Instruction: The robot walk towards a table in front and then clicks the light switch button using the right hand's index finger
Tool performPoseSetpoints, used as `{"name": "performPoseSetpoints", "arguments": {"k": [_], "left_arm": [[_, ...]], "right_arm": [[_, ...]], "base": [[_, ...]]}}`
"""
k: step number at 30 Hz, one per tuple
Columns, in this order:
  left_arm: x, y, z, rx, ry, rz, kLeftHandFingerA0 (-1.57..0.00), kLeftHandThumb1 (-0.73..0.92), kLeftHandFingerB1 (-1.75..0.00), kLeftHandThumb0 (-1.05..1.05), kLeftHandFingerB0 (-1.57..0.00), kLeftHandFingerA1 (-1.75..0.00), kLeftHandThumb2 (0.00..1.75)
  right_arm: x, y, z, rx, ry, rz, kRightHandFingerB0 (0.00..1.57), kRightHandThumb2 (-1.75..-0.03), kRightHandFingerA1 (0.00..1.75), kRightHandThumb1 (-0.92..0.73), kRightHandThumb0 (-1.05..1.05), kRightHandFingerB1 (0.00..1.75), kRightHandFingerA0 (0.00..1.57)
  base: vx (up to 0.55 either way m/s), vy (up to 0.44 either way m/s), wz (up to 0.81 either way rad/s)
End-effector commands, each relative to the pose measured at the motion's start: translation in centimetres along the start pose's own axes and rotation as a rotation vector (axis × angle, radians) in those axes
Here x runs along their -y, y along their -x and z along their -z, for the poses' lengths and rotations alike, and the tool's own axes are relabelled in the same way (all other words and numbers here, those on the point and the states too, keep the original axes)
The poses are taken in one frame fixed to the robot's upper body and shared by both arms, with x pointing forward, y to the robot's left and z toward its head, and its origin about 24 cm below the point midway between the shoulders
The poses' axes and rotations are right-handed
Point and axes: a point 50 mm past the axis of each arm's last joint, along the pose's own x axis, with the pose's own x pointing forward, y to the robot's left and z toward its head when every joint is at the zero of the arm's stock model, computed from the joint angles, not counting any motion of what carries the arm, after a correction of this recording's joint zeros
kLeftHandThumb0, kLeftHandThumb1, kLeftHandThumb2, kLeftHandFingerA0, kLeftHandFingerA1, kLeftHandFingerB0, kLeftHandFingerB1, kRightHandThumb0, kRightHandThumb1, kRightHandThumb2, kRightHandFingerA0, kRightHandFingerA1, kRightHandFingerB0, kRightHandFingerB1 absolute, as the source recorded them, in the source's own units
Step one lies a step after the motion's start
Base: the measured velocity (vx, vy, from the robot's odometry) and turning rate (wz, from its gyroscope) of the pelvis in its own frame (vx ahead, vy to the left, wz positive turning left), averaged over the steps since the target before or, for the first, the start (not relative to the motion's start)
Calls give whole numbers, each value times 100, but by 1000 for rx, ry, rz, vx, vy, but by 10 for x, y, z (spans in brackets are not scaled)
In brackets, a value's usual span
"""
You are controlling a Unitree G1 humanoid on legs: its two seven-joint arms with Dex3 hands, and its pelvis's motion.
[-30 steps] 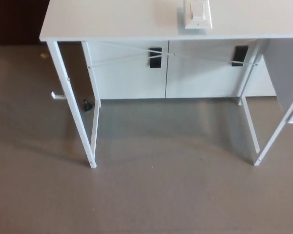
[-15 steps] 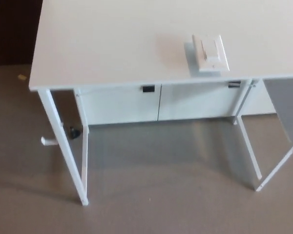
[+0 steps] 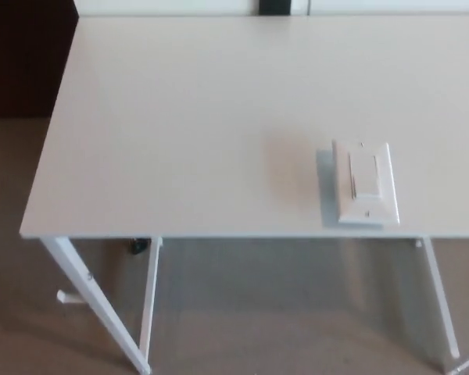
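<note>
A white light switch (image 3: 365, 182) with a rocker button lies flat on the white table (image 3: 187, 133), close to the table's front edge and right of centre. The tabletop fills most of the head view. Neither of my hands nor any part of my arms shows in this view.
The table's white legs (image 3: 102, 301) stand on grey-brown carpet (image 3: 266, 312) below the front edge. A dark area (image 3: 23, 55) lies left of the table. White cabinets with a black mark (image 3: 275, 6) run along the far edge.
The whole picture has shifted: the table now fills the view and the switch sits lower in it, so the camera has come closer. Nothing on the table has moved.
</note>
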Motion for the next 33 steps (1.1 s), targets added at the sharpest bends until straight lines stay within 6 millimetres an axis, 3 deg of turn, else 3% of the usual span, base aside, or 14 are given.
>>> {"name": "performPoseSetpoints", "arguments": {"k": [1, 2, 4, 5, 6, 10, 11, 12, 13, 23, 24, 27, 28, 33], "left_arm": [[-1, 4, 3, -32, 49, 61, -37, 39, -47, -41, -30, -52, 77], [0, 4, 3, -41, 45, 75, -40, 56, -35, -37, -39, -38, 56], [4, 7, 7, -57, 32, 92, -39, 55, -35, -37, -38, -38, 57], [6, 8, 9, -65, 19, 101, -40, 55, -34, -40, -39, -38, 57], [10, 11, 11, -73, 33, 123, -39, 53, -35, -33, -39, -38, 56], [19, 18, 16, -89, 41, 150, -39, 54, -35, -31, -39, -38, 57], [23, 20, 17, -97, 51, 162, -38, 54, -35, -30, -39, -38, 56], [26, 22, 17, -104, 63, 172, -38, 54, -35, -30, -39, -38, 56], [30, 25, 19, -111, 63, 185, -38, 55, -35, -30, -39, -38, 56], [40, 30, 25, -137, -25, 211, -40, 57, -34, -41, -37, -38, 56], [40, 29, 25, -139, -20, 210, -35, 39, -46, -43, -27, -51, 76], [36, 28, 26, -157, -47, 214, -35, 39, -46, -42, -27, -52, 77], [36, 28, 26, -169, -39, 214, -39, 57, -34, -36, -35, -39, 57], [35, 28, 28, -193, -53, 216, -39, 58, -34, -37, -35, -39, 58]], "right_arm": [[0, 5, 6, -12, -8, -3, 44, -90, 71, -44, -67, 59, 68], [-1, 6, 6, -11, -10, -4, 43, -90, 71, -44, -66, 58, 67], [-2, 10, 10, -21, -9, -4, 43, -90, 71, -44, -65, 58, 68], [-3, 12, 12, -26, -7, -5, 54, -57, 59, -56, -65, 51, 68], [-4, 14, 15, -36, -9, -11, 44, -90, 70, -44, -65, 59, 67], [-7, 19, 20, -54, -2, -18, 44, -90, 70, -45, -64, 58, 67], [-8, 21, 22, -60, 1, -18, 55, -56, 57, -56, -61, 50, 70], [-9, 23, 23, -63, 5, -18, 55, -56, 57, -56, -61, 50, 70], [-11, 27, 26, -68, 3, -20, 44, -89, 70, -44, -62, 58, 69], [-16, 34, 34, -93, 5, -23, 43, -89, 70, -43, -63, 56, 70], [-17, 34, 33, -94, 1, -22, 42, -88, 71, -42, -63, 56, 70], [-18, 34, 31, -95, -8, -24, 42, -88, 72, -42, -62, 56, 71], [-18, 35, 30, -96, -8, -25, 42, -87, 72, -42, -62, 56, 70], [-18, 34, 32, -100, -1, -23, 43, -88, 70, -42, -62, 56, 69]], "base": [[262, -58, -9], [255, -46, -9], [255, -34, -24], [257, -21, -26], [153, 163, -19], [315, 226, -21], [221, 201, -22], [101, 163, 1], [94, 159, 3], [0, 2, 1], [-37, -145, 4], [-17, -184, 2], [-59, -152, 5], [8, 19, -5]]}}
